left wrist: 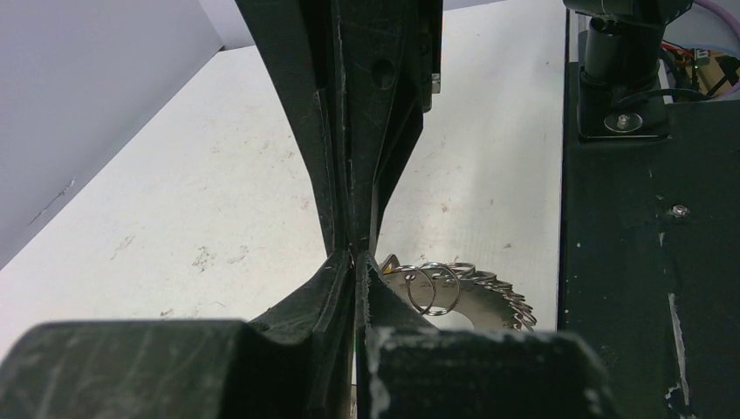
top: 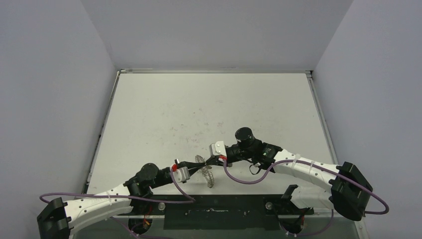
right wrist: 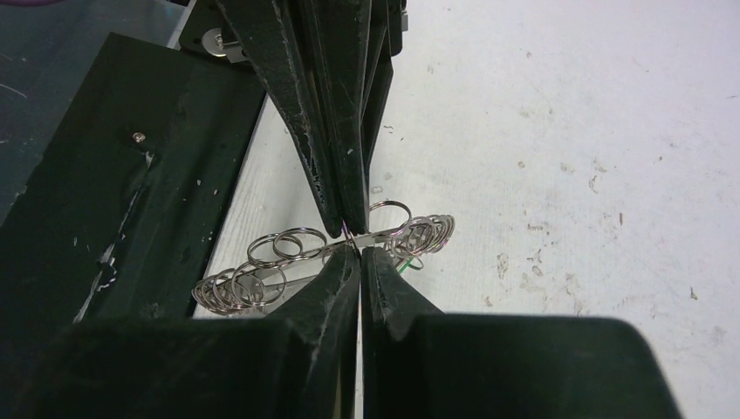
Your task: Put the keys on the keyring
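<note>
Near-centre on desk (top: pixel 199 109), l. hand (left wrist: pixel 355 262) closed, grip unclear; r. hand (right wrist: pixel 359 253) pinches keyring (right wrist: pixel 262 279); green key (right wrist: pixel 403 264) by its loops, prob. not threaded yet.

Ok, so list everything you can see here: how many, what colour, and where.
keyring: one, silver, loop-rimmed, between both end effectors, near the table's front edge.
key: one green sliver among the loops; no other key can be made out.
table: one, white, scuffed.
walls: pale grey, on three sides.
mounting plate: one, black, at the near edge.
cables: two, purple, trailing from the arms.
left end effector: one, black, closed at the keyring.
right end effector: one, black, closed at the keyring, tip to tip with the left.
</note>
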Robot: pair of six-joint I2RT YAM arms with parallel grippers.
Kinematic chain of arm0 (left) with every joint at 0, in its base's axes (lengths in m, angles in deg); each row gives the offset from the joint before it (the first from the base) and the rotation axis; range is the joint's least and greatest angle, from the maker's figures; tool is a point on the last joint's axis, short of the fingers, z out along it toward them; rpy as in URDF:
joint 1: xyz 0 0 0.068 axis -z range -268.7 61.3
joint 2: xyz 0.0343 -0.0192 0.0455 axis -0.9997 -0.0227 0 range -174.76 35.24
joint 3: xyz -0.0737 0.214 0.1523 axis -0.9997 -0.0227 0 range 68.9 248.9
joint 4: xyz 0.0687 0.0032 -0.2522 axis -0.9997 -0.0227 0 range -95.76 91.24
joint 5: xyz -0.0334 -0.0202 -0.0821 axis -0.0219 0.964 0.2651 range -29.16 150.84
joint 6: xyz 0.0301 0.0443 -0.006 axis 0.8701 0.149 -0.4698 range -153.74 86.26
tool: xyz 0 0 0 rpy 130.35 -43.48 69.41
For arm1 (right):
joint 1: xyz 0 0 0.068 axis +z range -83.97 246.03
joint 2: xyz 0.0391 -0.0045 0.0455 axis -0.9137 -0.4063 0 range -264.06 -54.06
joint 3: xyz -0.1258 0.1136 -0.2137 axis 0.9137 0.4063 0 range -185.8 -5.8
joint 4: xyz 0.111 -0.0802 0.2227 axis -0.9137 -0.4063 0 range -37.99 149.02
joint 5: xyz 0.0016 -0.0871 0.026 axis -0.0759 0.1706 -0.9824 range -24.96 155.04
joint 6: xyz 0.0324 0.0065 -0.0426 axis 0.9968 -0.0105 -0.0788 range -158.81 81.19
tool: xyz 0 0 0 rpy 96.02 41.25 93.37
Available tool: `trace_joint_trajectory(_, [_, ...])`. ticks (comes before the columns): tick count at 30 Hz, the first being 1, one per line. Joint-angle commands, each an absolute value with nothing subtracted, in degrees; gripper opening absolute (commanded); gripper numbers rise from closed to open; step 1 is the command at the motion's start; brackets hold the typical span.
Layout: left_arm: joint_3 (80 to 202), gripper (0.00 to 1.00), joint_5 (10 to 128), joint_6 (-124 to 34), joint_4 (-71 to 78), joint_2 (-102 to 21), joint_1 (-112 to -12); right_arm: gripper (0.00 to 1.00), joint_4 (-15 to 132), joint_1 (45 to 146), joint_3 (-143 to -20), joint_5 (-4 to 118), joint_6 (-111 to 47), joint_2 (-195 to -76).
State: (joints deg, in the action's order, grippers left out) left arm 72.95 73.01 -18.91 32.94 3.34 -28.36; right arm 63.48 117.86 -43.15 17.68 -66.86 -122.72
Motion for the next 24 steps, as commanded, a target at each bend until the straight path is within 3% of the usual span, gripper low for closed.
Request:
trace_joint_trajectory(1, [74.52, 0.0, 73.81, -18.75, 37.72, 3.89, -28.03, 0.0, 64.85, 117.71, -44.71, 14.54, -68.87, -122.73])
trace_joint_trajectory(8, [74.85, 0.0, 72.4, -18.57, 36.06, 4.73, -28.05, 0.0, 55.96, 117.73, -49.4, 16.71, -67.28, -122.01])
trace_joint_trajectory(16, [79.44, 0.23, 68.37, -16.74, 21.37, 8.84, -28.05, 0.0, 31.18, 118.62, -64.95, 25.03, -65.4, -127.64])
trace_joint_trajectory(24, [86.57, 0.29, 66.41, -14.09, 6.39, 8.17, -28.05, 0.0, 13.72, 122.82, -80.18, 36.82, -62.97, -135.2])
